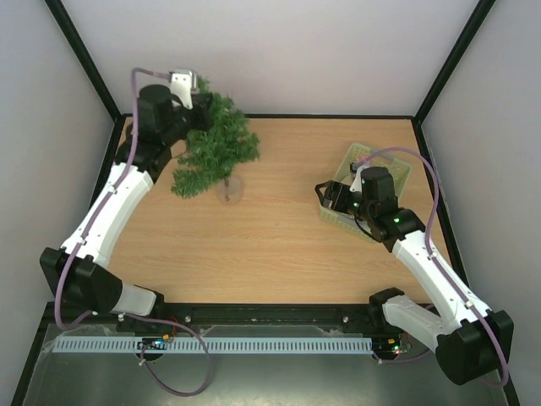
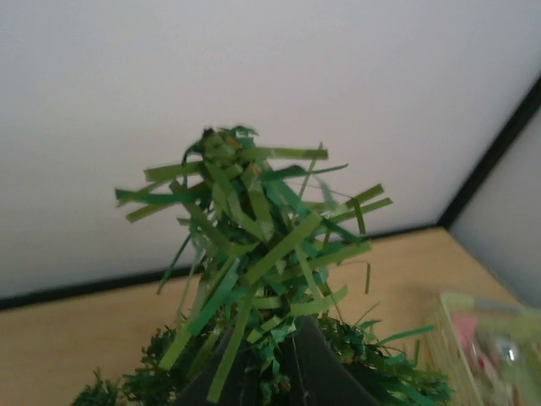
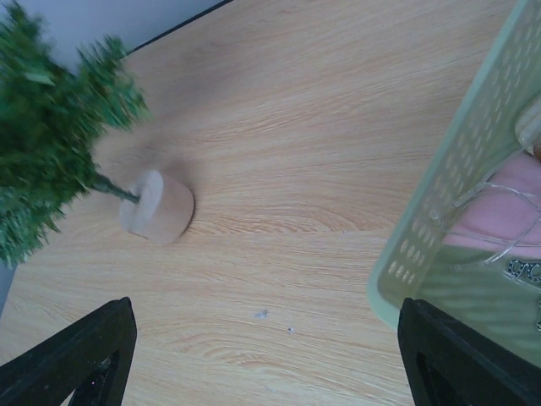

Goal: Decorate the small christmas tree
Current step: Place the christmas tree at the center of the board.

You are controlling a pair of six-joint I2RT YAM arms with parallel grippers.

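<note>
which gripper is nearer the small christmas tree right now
Left. The left gripper is shut on the top of the small christmas tree. The right gripper hangs open well off to the tree's right, at the edge of the green basket.

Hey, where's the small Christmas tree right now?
In the top view, the small christmas tree is at the far left of the table, its tip pinched in the left gripper, well left of the green basket.
</note>
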